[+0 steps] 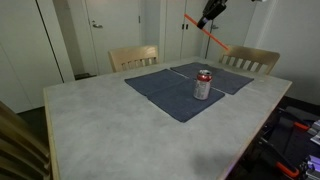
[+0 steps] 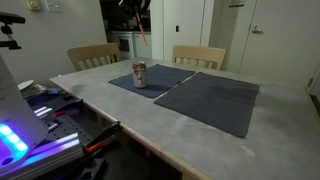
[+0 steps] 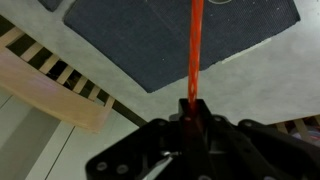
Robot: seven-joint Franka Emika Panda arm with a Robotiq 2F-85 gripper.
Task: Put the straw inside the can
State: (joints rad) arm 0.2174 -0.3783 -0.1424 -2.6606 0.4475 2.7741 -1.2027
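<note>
My gripper (image 1: pixel 209 20) is high above the far side of the table, shut on the red-orange straw (image 1: pixel 206 36), which slants down from the fingers. The straw also shows in an exterior view (image 2: pixel 141 31) under the gripper (image 2: pixel 134 8). In the wrist view the straw (image 3: pixel 195 50) runs straight out from between the closed black fingers (image 3: pixel 189 110). The silver can with red markings (image 1: pixel 203 84) stands upright on a dark placemat (image 1: pixel 165 92), well below the gripper; it also shows in an exterior view (image 2: pixel 139 75). The can's rim is at the top edge of the wrist view.
Two dark placemats (image 2: pixel 210 98) lie on the pale marble-look table (image 1: pixel 110 125). Wooden chairs (image 1: pixel 133 57) (image 1: pixel 250 60) stand at the far edge; one chair back (image 3: pixel 50 85) shows in the wrist view. Cluttered equipment (image 2: pixel 50 110) sits beside the table.
</note>
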